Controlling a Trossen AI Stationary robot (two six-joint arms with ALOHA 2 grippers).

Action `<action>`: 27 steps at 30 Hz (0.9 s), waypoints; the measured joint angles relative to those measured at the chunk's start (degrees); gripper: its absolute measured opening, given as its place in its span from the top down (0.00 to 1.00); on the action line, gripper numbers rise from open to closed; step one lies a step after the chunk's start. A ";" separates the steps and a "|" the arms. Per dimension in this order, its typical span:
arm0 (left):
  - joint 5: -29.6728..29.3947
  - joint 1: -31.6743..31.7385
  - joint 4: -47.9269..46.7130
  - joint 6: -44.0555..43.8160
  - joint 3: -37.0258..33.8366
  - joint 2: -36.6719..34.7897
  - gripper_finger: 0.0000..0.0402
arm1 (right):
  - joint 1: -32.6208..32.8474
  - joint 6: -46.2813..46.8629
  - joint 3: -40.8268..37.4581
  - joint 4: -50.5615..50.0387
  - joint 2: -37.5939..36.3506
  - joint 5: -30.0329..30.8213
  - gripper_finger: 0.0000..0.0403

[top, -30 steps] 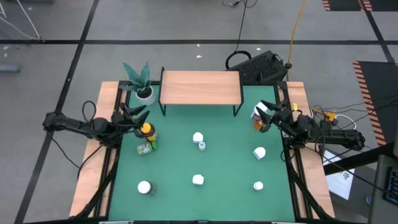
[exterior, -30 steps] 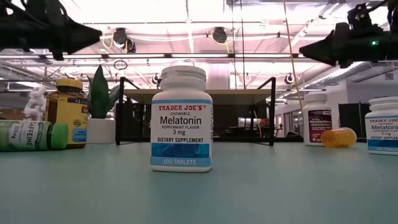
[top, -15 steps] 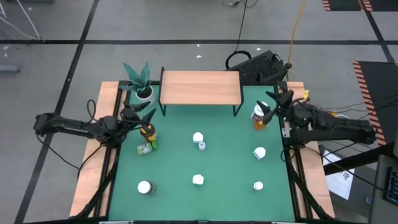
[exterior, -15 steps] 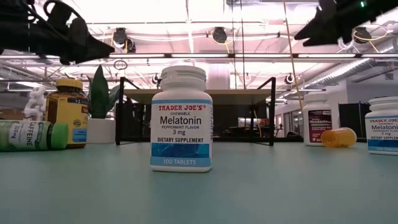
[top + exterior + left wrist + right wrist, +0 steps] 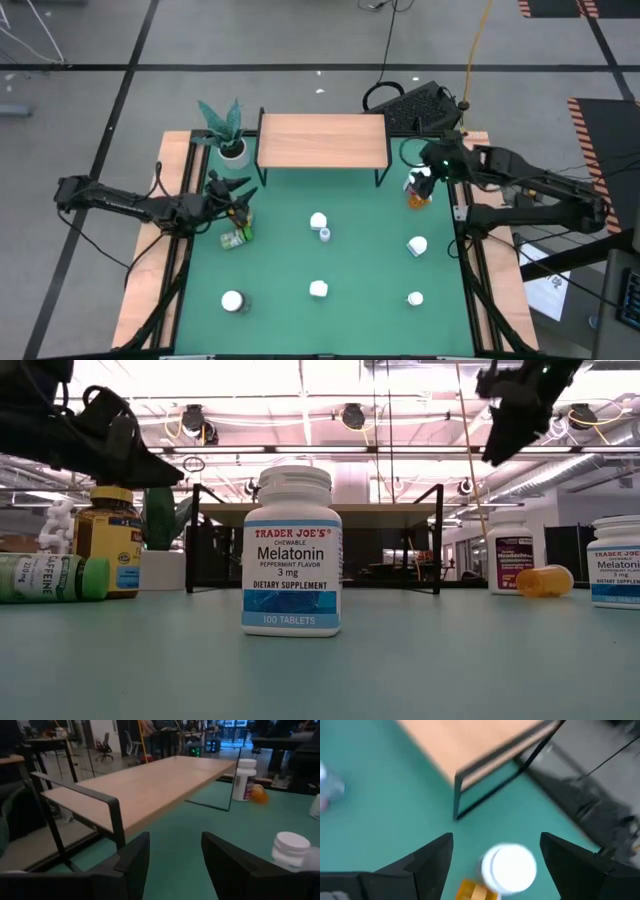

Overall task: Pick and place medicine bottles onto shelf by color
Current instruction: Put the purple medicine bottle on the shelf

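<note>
Right wrist view looks down at a slant between the right gripper's two dark fingers, which stand spread wide with nothing between them. Directly beneath that gap sits the upright white pill bottle with a round white cap, its long axis vertical and so not in line with the gripper's slanted pointing. A small orange pill bottle lying on its side touches or nearly touches the white one, just to one side of it. The low light-wood shelf on thin black metal legs lies beyond the fingertips, near but apart from the bottle.

From above, the right gripper hangs over the same pair, the white-capped bottle and the orange one, at the right edge of the green table, close to the shelf's right leg. This arm is clearly the nearer one.

The left gripper hovers at the left side of the table, its fingers parted and empty, beside the amber bottle with a yellow cap and the green bottle lying on its side.

A straight descent seems to be what the next move needs, taking care not to catch the orange neighbour.
</note>
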 joint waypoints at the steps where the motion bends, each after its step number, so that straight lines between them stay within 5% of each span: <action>1: -0.07 -0.29 -0.08 -0.07 0.00 0.00 0.54 | -1.40 -0.84 0.02 -0.57 1.02 -1.52 0.27; 12: -4.44 0.96 5.65 8.23 0.00 0.00 0.54 | -12.27 -4.46 0.01 -5.99 7.47 -4.61 0.11; 16: -4.65 1.64 5.03 7.61 0.00 0.00 0.54 | -15.58 -6.23 0.02 -5.03 8.30 -10.48 0.04; 27: -4.63 1.44 -3.10 -2.12 0.00 0.00 0.54 | -18.18 -10.22 -5.30 -2.97 10.31 -10.48 0.06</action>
